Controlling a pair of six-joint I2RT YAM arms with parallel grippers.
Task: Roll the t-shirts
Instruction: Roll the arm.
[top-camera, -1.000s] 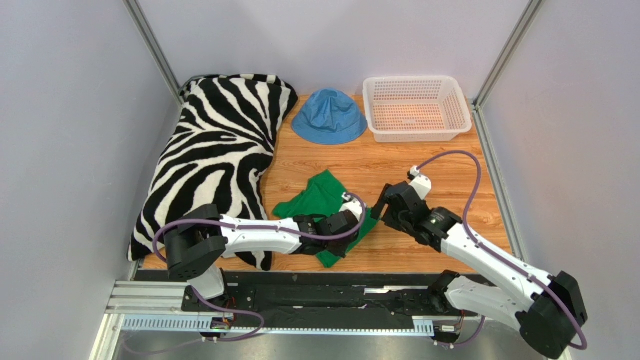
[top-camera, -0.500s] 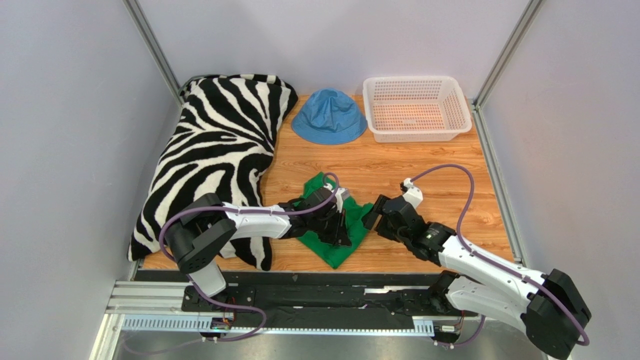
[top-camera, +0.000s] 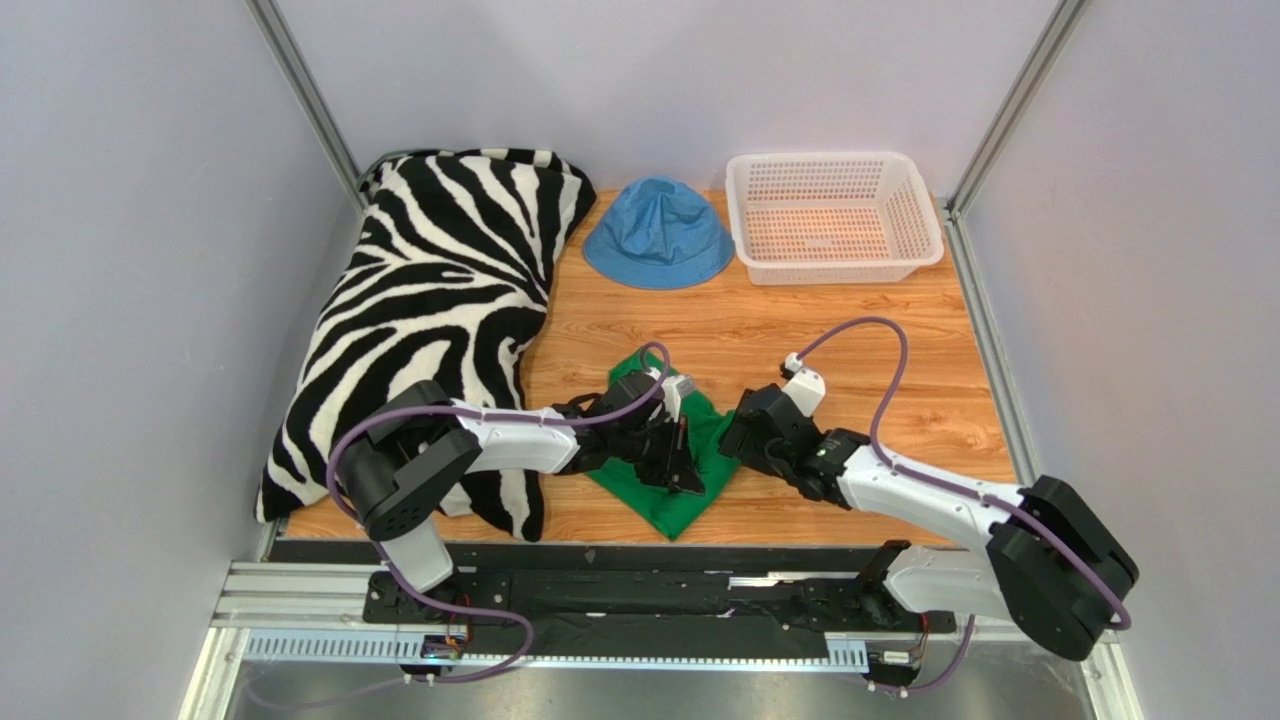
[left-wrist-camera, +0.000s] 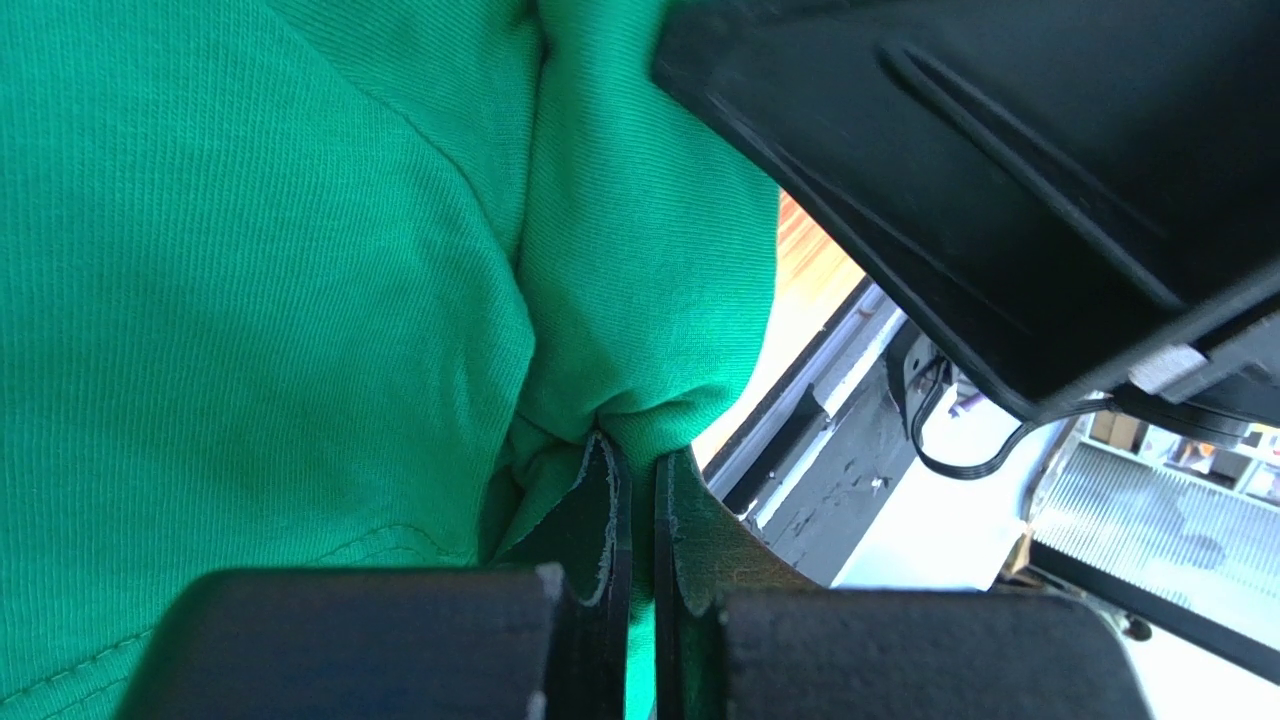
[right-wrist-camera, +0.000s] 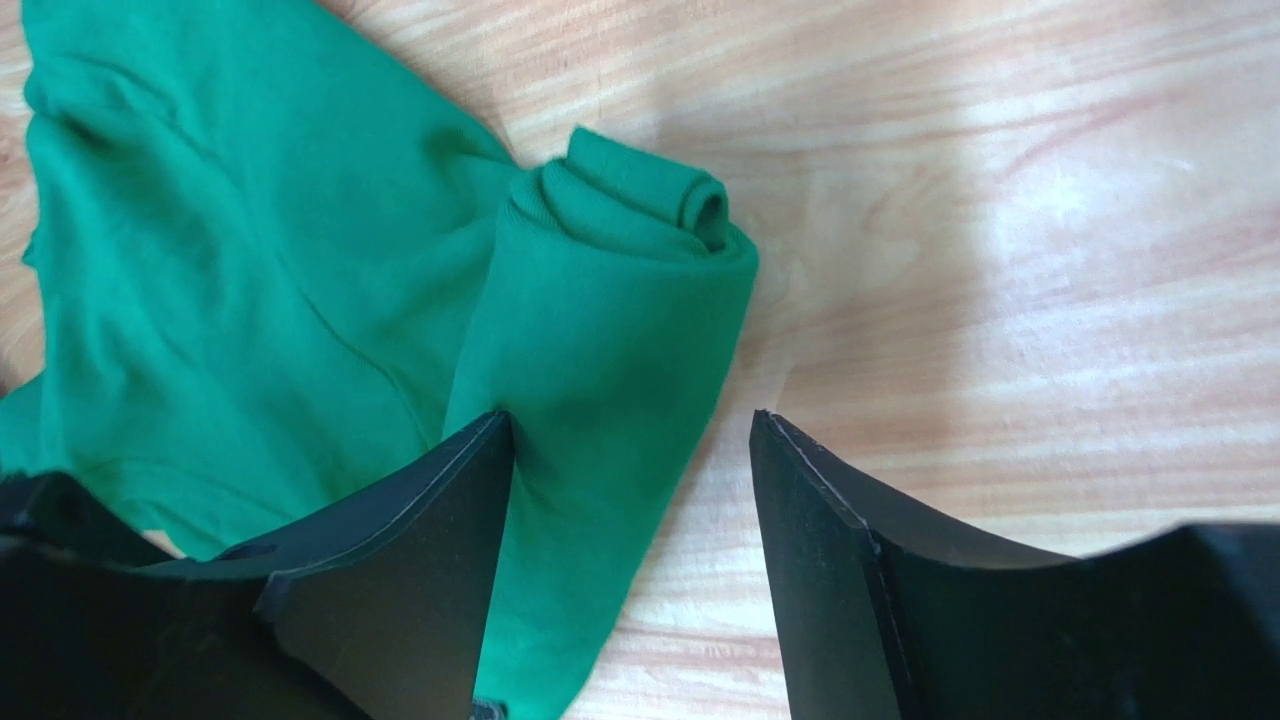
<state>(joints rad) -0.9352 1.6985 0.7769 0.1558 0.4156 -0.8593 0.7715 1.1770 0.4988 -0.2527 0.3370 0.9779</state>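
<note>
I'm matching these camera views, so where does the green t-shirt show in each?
Top external: green t-shirt low centre on the wooden table.
Left wrist: fills the left, pinched by the left end effector.
Right wrist: left half, rolled edge centre.
Shared landmark: the table's wood grain.

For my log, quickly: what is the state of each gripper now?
Left gripper: closed on a fold of the green t-shirt.
Right gripper: open, jaws either side of the shirt's rolled edge.

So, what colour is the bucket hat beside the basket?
Blue. The hat shows best in the top external view.
</note>
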